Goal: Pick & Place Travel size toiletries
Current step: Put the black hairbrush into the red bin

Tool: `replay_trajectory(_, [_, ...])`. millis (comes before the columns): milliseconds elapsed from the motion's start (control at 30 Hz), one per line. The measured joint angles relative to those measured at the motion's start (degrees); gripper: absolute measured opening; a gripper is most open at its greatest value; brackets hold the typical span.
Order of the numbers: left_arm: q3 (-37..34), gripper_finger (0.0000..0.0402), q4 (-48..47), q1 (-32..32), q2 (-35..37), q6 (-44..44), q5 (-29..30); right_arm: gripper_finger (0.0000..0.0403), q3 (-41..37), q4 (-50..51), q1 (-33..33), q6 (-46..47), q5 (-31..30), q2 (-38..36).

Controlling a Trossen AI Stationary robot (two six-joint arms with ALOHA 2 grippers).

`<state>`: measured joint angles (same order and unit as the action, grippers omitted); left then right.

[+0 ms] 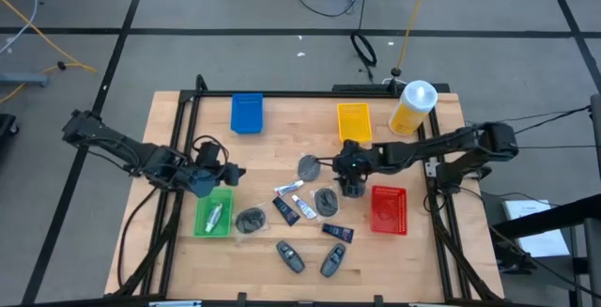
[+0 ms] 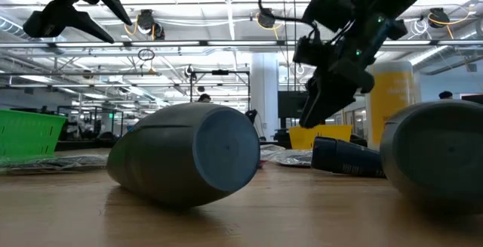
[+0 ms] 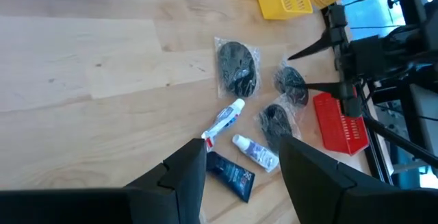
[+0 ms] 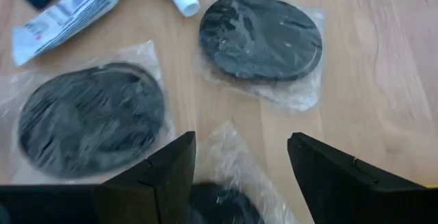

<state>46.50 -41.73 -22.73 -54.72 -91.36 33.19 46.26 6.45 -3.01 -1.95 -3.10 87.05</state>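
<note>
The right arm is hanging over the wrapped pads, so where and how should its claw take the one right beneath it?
From straight above: the wrapped pad lies flat, too wide to span. The right claw, open, would likely do best pinching its loose plastic wrap at the edge.

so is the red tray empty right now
Yes, in the high view the red tray shows only its own bare mesh floor, with nothing lying inside it.
</note>
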Motion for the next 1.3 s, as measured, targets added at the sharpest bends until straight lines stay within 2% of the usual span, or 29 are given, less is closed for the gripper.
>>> replay_trajectory(533, [0.0, 0.0179, 0.0, 1.1, 0.0, 0.9, 0.1, 0.0221, 0.2, -0.7, 0.0, 6.3, 0.2, 9.2])
replay_trajectory(667, [0.0, 0.0179, 0.0, 1.1, 0.0, 1.3, 0.2, 0.0186, 0.2, -0.4, -0.1, 8.9, -0.4, 9.5])
replay_trajectory(800, [0.0, 0.0179, 0.0, 1.1, 0.0, 1.3, 0.2, 0.0134, 0.2, -0.1, -1.1, 12.3, -2.3, 9.6])
replay_trajectory(1100, [0.0, 0.0180, 0.0, 1.1, 0.0, 1.9, 0.2, 0.0012, -0.1, 0.8, -3.4, 16.7, -1.2, 8.0])
replay_trajectory(1300, [0.0, 0.0179, -0.1, 1.1, 0.0, 2.8, 0.3, 0.0006, -0.2, 1.5, -3.4, 18.5, -1.5, 2.2])
